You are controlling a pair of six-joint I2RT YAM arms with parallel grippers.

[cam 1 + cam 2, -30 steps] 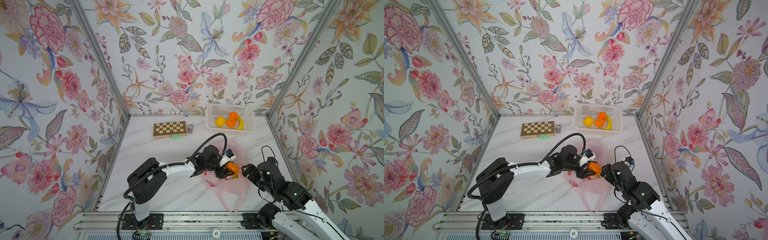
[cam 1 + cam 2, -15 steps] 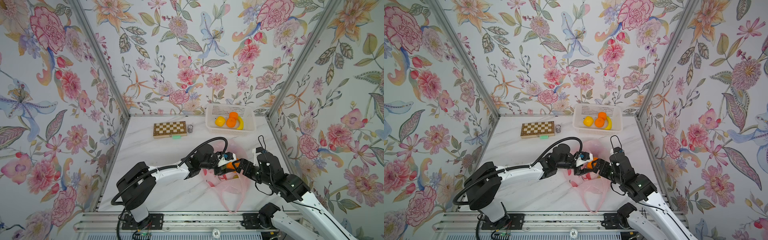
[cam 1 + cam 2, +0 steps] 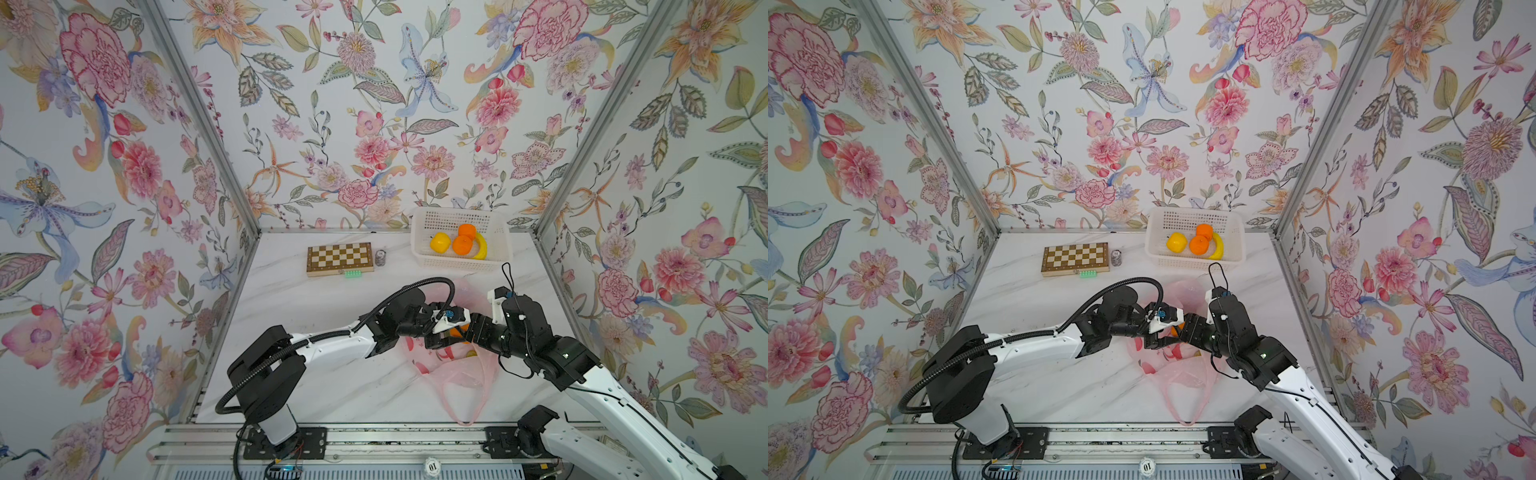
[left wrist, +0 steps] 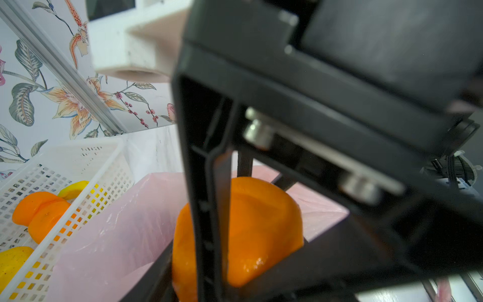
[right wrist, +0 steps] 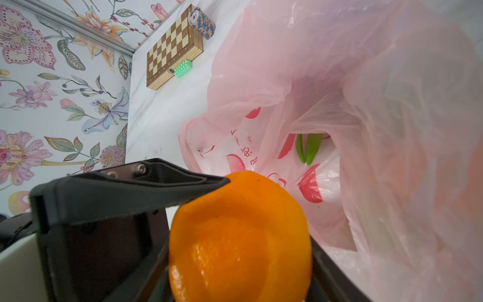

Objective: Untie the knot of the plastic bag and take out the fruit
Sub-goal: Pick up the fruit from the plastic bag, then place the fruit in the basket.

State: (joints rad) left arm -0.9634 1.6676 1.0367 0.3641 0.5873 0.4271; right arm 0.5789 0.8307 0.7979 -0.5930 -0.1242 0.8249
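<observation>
An orange (image 3: 457, 331) (image 3: 1174, 330) hangs just above the open mouth of the pink plastic bag (image 3: 453, 370) (image 3: 1179, 374), gripped from both sides. My left gripper (image 3: 451, 332) (image 4: 235, 261) is shut on the orange (image 4: 261, 230). The right gripper (image 3: 466, 332) (image 5: 240, 274) is closed on the same orange (image 5: 240, 235), set crosswise to the left one. In the right wrist view a green fruit (image 5: 309, 149) lies deep inside the bag (image 5: 392, 104). The knot is out of view; a handle loop (image 3: 461, 399) trails loose toward the table's front edge.
At the back right stands a white basket (image 3: 453, 264) (image 3: 1196, 262) with two oranges (image 3: 462, 245), a yellow fruit (image 3: 439, 242) and a banana (image 3: 482, 249). A chessboard (image 3: 340, 258), a small can (image 3: 380, 257) and a green block (image 3: 354, 273) lie at the back.
The left gripper kept holding the orange over the bag. The right arm swung in from the front right, and its jaws have closed onto the orange.
</observation>
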